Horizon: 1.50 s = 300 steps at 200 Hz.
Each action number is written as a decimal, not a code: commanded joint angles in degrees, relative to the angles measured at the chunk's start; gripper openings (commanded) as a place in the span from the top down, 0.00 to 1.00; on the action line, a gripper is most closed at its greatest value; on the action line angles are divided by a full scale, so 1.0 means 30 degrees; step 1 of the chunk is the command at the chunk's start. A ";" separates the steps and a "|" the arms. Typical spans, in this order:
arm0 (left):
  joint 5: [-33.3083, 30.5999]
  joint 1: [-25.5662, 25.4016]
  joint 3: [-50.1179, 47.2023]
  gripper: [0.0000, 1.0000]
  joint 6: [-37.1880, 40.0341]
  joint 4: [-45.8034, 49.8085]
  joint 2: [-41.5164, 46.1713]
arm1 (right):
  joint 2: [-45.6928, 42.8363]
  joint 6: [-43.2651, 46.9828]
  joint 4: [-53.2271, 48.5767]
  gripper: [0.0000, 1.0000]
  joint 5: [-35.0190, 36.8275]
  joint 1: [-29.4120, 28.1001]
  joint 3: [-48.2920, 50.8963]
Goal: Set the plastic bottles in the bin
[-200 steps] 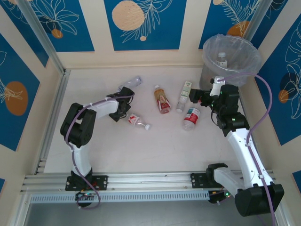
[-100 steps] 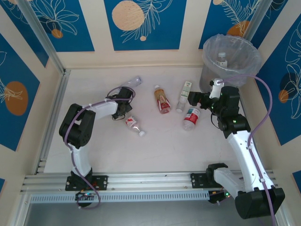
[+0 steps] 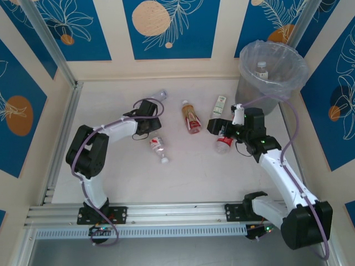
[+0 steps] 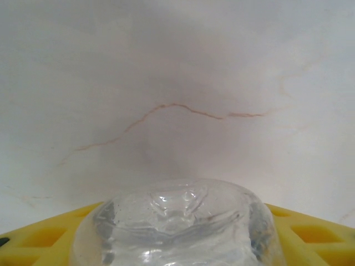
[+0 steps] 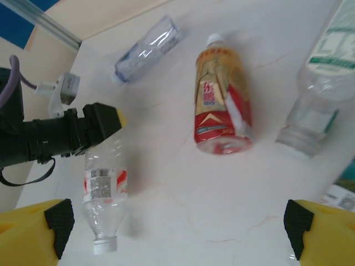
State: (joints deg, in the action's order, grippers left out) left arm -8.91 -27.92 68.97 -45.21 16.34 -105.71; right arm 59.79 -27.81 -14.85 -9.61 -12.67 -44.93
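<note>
Fearing a slip: my left gripper (image 4: 177, 235) is barely straddling a bottle (image 5: 104, 185) left of the bin (image 3: 248, 93), grip I can't tell; right gripper (image 5: 177, 221) is gaping.

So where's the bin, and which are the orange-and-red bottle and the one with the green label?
bin (image 3: 247, 87), top external view, on its grey side wall.
orange-and-red bottle (image 5: 221, 97), right wrist view, on the middle of its label.
green-label bottle (image 3: 220, 103), top external view, on its label.

Five plastic bottles (image 3: 191, 117) lying scattered, sixth bottle (image 3: 262, 68) inside bag-lined grey bin (image 3: 252, 91)
</note>
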 commanded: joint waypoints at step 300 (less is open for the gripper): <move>0.7518 -0.2112 0.1861 0.36 -0.0598 -0.3155 0.1382 | 0.7572 -0.6904 1.3141 0.01 -0.2923 -0.7347 0.2115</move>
State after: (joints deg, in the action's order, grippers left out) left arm 10.96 -34.04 74.81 -46.41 8.47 -101.49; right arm 80.42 -48.03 22.72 -19.49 -34.54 -35.22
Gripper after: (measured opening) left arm 0.638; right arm 0.992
